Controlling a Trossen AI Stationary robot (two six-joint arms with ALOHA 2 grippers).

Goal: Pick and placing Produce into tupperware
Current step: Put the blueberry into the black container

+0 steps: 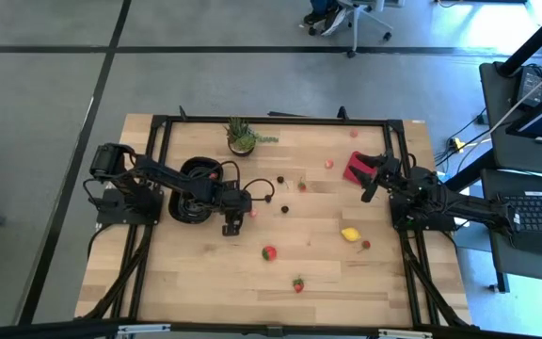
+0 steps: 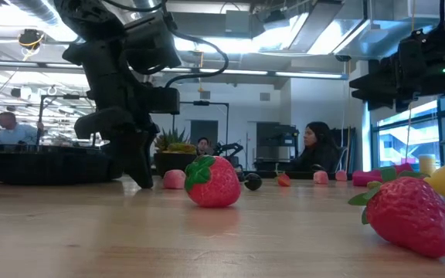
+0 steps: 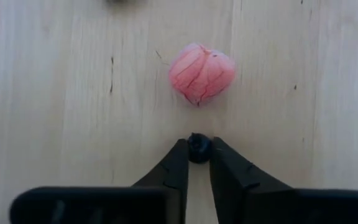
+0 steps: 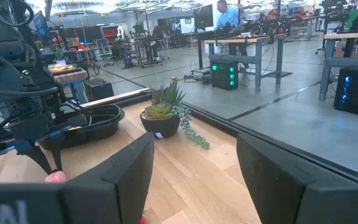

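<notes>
Left end effector [image 3: 199, 149] pinches a tiny dark berry [image 3: 199, 147] at its fingertips, low over the counter [image 1: 205, 273] beside the pink berry [image 3: 202, 73], likely for carrying to the nearby tupperware [image 1: 188, 179]. Right end effector [image 4: 194, 180], parted and empty, waits near the red square [image 1: 356, 167].

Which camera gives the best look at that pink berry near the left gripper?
The left wrist view: the pink berry shows clearly just beyond the left gripper. The high view shows a speck; the low view a small lump; the right wrist view a sliver.
</notes>
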